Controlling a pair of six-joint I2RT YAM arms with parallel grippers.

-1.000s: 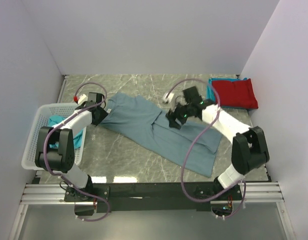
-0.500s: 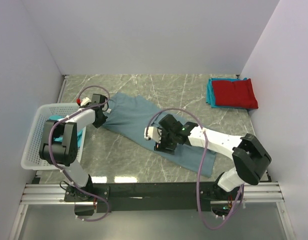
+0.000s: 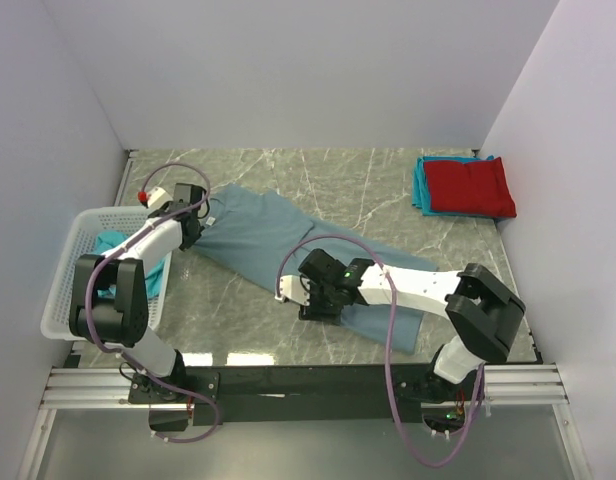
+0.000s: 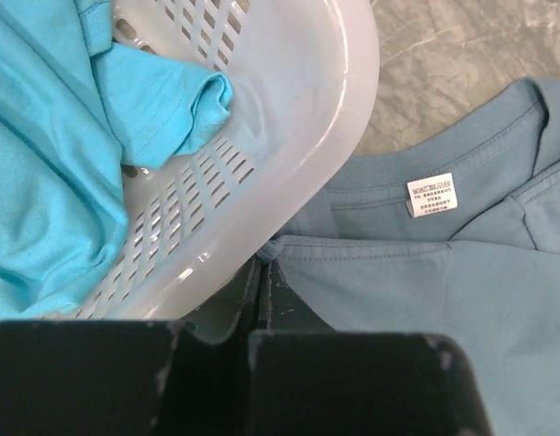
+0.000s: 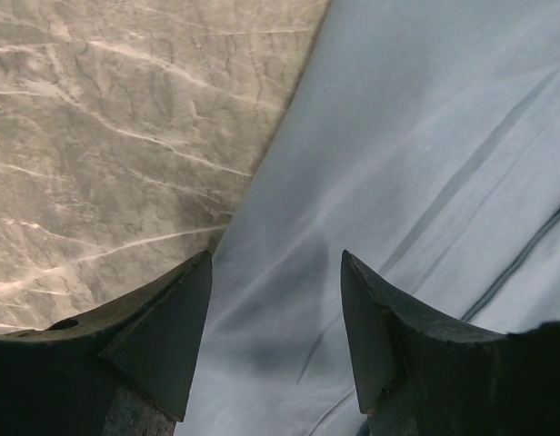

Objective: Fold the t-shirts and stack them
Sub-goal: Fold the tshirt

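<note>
Across the overhead frame lies a grey-green marble-patterned table (image 3: 288, 170), closed in by plain white walls (image 3: 288, 70) at the back and both sides. At the left edge of the frame stands a white perforated basket (image 3: 60, 290) with a teal t-shirt (image 3: 110, 240) bundled inside. A large blue-grey t-shirt (image 3: 258, 230) lies flat, running diagonally from the upper left towards the lower right of the table. In the upper right corner a folded red t-shirt (image 3: 468, 185) rests on top of a folded turquoise t-shirt (image 3: 419, 185), whose edge shows along its left side. The left gripper (image 3: 188, 238) sits at the upper left end of the blue-grey t-shirt, just beside the basket. In the left wrist view its jaws are pressed together on the edge of the fabric near the collar, where a small white label (image 4: 432, 193) shows. The right gripper (image 3: 310, 300) is low over the centre of the frame, at the near edge of the same shirt. In the right wrist view its dark fingers (image 5: 162, 336) stand well apart and straddle the hem, one over bare marble and one over cloth, with nothing between them. Whether the tips touch the fabric cannot be told.
</note>
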